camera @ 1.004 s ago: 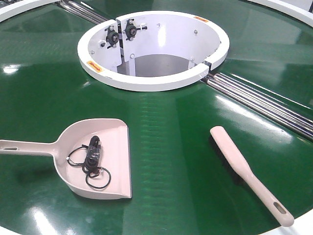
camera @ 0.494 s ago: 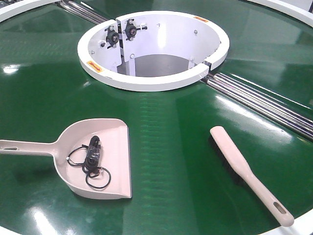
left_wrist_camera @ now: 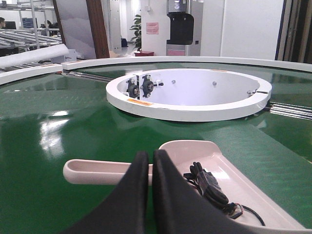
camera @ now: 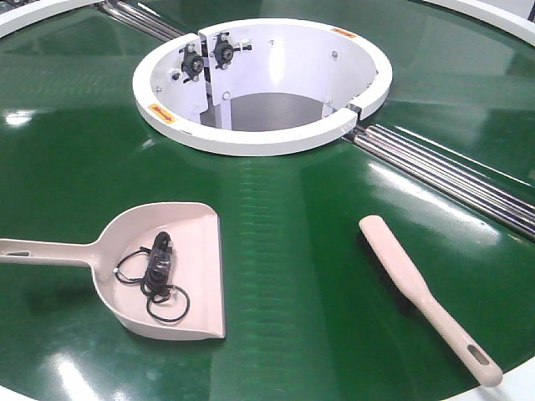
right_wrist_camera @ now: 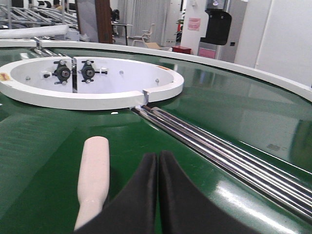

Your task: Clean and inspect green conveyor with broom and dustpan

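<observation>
Beige dustpan [left_wrist_camera: 204, 165] lay just ahead-right of the left fingers [left_wrist_camera: 141, 170], handle running leftward; the broom [right_wrist_camera: 92, 180] lay lengthwise beside the right fingers [right_wrist_camera: 168, 170]. Both pairs were pressed together, empty.

White hub ring and steel rollers at the centre of the scene

A white ring [camera: 263, 138] sits at twelve o'clock in the front view, its inner wall carrying two black bearing mounts [camera: 207, 55] at ten o'clock and orange labels on the rim. Steel roller bars [camera: 451, 171] run from its three o'clock gap toward four o'clock. In the left wrist view, a black machine [left_wrist_camera: 181, 27] and a potted plant [left_wrist_camera: 135, 27] stand at twelve o'clock against the far wall.
</observation>
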Motion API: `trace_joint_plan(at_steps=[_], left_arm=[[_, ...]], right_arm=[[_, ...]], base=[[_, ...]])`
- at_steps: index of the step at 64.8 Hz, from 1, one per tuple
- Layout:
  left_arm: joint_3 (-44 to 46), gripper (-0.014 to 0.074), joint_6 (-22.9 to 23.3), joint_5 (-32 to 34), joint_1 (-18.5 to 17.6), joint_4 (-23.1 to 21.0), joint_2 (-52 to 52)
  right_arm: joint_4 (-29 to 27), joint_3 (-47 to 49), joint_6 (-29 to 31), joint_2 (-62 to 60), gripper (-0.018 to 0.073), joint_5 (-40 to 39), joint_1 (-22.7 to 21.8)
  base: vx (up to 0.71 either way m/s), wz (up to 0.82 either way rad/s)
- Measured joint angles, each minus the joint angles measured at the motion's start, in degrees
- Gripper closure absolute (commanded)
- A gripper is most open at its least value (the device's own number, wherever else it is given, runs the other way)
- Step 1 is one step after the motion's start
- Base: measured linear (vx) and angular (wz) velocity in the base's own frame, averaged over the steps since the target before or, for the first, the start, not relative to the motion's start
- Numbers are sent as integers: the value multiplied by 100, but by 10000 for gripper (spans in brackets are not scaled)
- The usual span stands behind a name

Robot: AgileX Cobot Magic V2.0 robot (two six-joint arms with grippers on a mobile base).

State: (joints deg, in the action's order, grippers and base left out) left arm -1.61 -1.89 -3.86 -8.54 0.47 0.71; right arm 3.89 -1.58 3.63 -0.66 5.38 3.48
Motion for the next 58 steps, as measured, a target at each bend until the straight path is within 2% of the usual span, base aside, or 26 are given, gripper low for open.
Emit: trace_joint_plan(at_steps=[10,23,58], left_arm=[[0,602,0,0,0,0,0],[0,602,0,0,0,-4,0],[0,602,0,0,0,-4,0]], right_arm=[[-5,0,-24,0,568,7,-8],[-15,0,-363,0,568,1,-8],[-15,0,-363,0,568,1,-8]], base=[[0,0],[0,0],[0,0]])
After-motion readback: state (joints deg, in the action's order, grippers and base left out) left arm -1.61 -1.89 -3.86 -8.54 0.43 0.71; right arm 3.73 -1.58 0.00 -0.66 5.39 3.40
